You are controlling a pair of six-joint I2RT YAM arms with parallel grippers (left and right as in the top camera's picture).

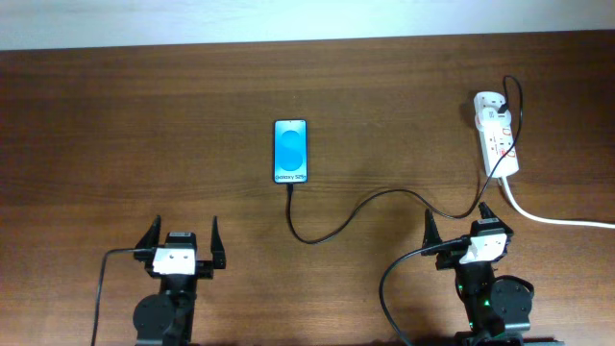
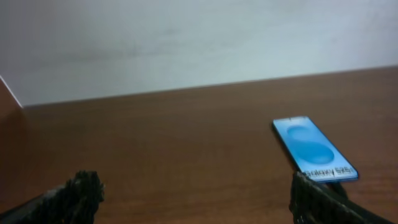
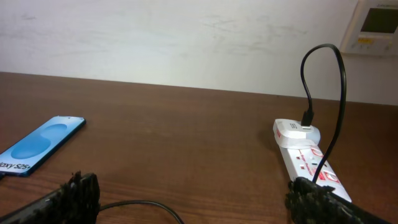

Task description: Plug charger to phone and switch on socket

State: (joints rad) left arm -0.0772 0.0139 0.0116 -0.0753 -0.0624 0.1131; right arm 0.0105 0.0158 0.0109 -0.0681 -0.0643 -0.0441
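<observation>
Two robot arms sit at the near edge of a dark wooden desk (image 1: 115, 115), with the job seemingly half done. The left fingers (image 1: 151, 234) are spread wide and hold nothing. The right fingers (image 1: 430, 228) are likewise parted and empty, with the charger's cable passing close by them on the desk.

The phone (image 1: 291, 151) lies flat, screen up, near the middle of the desk, ahead and to the right of the left arm. Its display glows bright blue with a darker oval and black "Galaxy S25" lettering.

The charger (image 1: 392, 191), a thin black cable, meets the phone's near short edge and loops across the desk. It then runs up to the socket (image 1: 500, 146) at the far right and arches over into a white adapter block (image 1: 487, 102) at the strip's far end.

Judging from the overhead view, the plug appears to be in the phone already, though whether it is fully seated is too small to tell. What looks left is the switch. The white power strip carries red markings, but no view shows clearly whether it is on. The right arm is much the nearer to it. A thick white cord (image 1: 557, 219) trails off toward the desk's right side.
</observation>
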